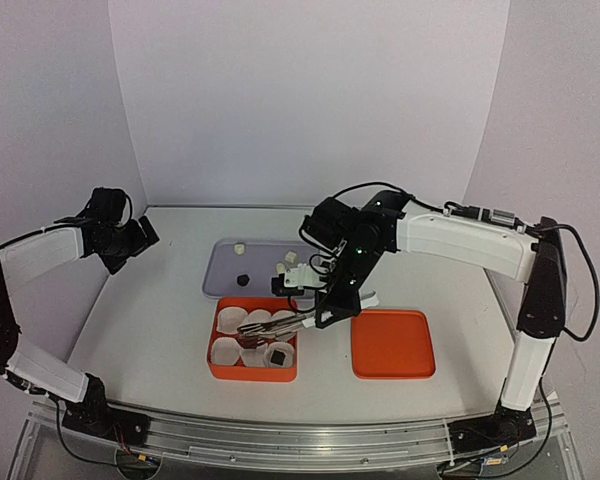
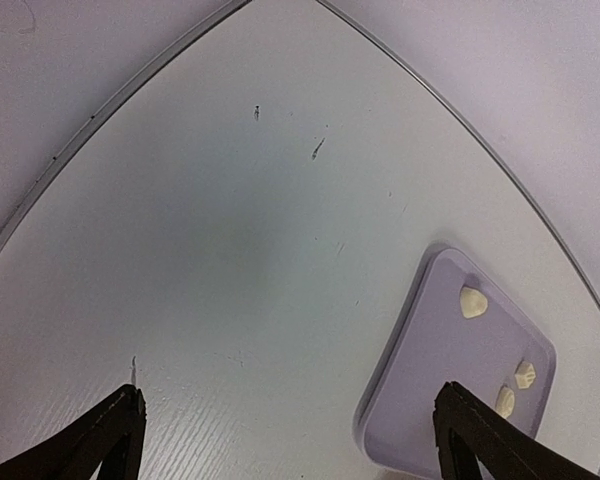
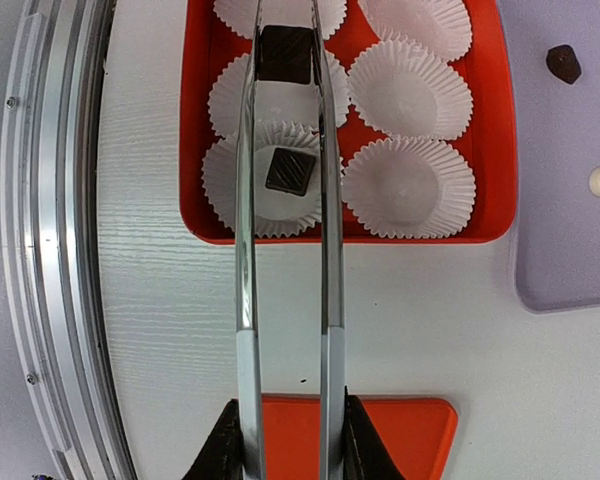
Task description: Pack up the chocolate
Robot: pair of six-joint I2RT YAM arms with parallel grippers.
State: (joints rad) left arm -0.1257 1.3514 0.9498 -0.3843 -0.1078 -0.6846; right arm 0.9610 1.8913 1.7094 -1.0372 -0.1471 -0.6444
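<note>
Clamped in my right gripper (image 3: 290, 440): long metal tongs (image 3: 242, 250), with a dark chocolate chunk (image 3: 285, 52) pinched at the tips, top centre of the right wrist view.

White table (image 2: 230, 250) fills my left wrist view, and my left gripper (image 2: 295, 430) hangs over it, fingers spread wide, nothing in them. Lavender tray (image 2: 430, 380) at lower right there carries three cream chunks (image 2: 473, 302), plus a loose dark chunk (image 3: 563, 63) at upper right of the right wrist view. Orange box (image 3: 192, 120) of white paper cups (image 3: 410, 88) sits under the tongs, and the orange lid (image 1: 392, 343) is just to its right in the top view. One packed dark chunk (image 3: 290, 170) lies in the lower-right cup.
</note>
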